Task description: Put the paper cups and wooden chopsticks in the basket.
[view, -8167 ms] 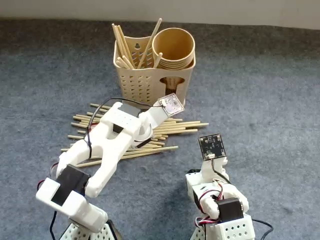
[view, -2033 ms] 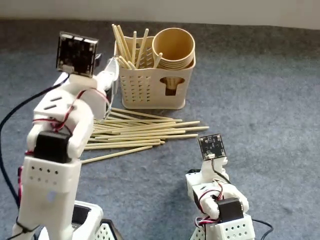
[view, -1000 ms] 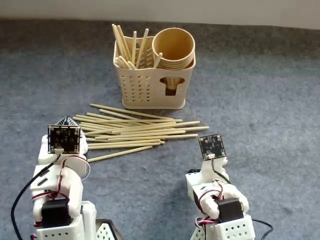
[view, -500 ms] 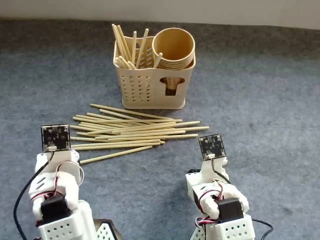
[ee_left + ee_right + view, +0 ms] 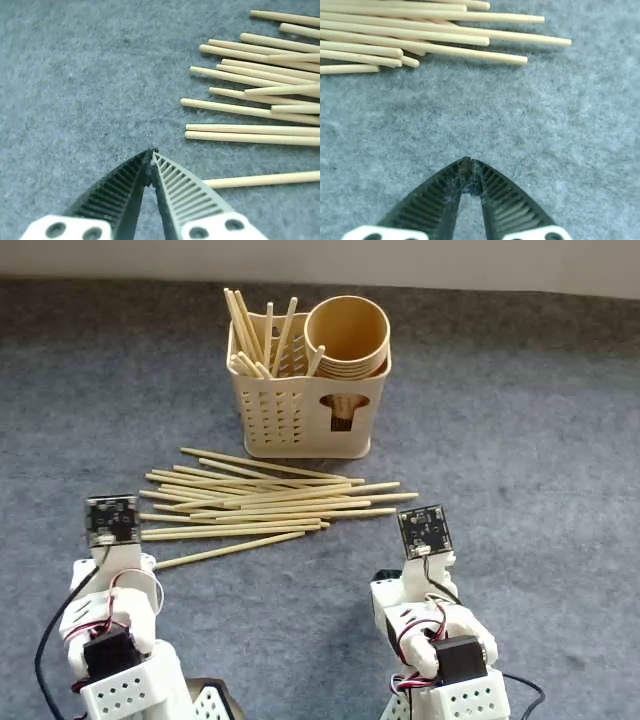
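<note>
Chopsticks [image 5: 262, 502] lie loose just in front of the basket [image 5: 290, 418], which holds the paper cups [image 5: 348, 332], and we see the left gripper [image 5: 151, 152] and right gripper [image 5: 469, 161], both clenched empty, farther from the basket than that pile.

You have the basket [image 5: 290, 420] far off, with paper cups [image 5: 347, 332] in its right half. Loose chopsticks [image 5: 270, 502] lie before it, nearer you.
</note>
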Robot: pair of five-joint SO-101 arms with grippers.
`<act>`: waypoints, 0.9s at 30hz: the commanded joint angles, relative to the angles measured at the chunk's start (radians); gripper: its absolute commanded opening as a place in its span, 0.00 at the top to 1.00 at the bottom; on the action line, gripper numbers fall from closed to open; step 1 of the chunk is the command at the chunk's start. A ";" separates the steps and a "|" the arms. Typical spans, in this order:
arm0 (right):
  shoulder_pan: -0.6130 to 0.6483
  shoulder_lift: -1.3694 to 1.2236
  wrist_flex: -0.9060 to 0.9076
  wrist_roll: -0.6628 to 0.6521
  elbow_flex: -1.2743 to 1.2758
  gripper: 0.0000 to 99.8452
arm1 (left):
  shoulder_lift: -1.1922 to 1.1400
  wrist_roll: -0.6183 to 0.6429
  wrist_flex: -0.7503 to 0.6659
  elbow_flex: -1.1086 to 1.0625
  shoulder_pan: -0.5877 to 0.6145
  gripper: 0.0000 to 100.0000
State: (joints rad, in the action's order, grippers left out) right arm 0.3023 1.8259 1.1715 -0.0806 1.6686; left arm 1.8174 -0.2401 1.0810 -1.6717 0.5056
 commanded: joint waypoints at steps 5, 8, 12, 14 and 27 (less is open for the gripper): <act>-0.111 0.001 -0.101 -0.304 -0.153 0.99 | 0.007 -0.063 -0.020 -0.024 -0.067 0.99; -0.119 -0.002 -0.081 -0.315 -0.275 0.99 | 0.007 -0.063 -0.020 -0.024 -0.068 0.99; -0.071 -0.110 -0.033 -0.310 -0.456 0.99 | 0.007 -0.063 -0.020 -0.024 -0.065 0.99; -0.028 -0.228 -0.008 -0.308 -0.550 0.99 | 0.007 -0.063 -0.020 -0.024 -0.065 0.99; 0.321 -0.915 0.056 -0.258 -1.007 0.96 | 0.007 -0.011 -0.021 -0.021 -0.015 0.86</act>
State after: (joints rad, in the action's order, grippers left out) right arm 0.5585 1.0249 1.2252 -0.3521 0.7541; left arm 1.8174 -0.2969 1.0810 -1.6747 0.4565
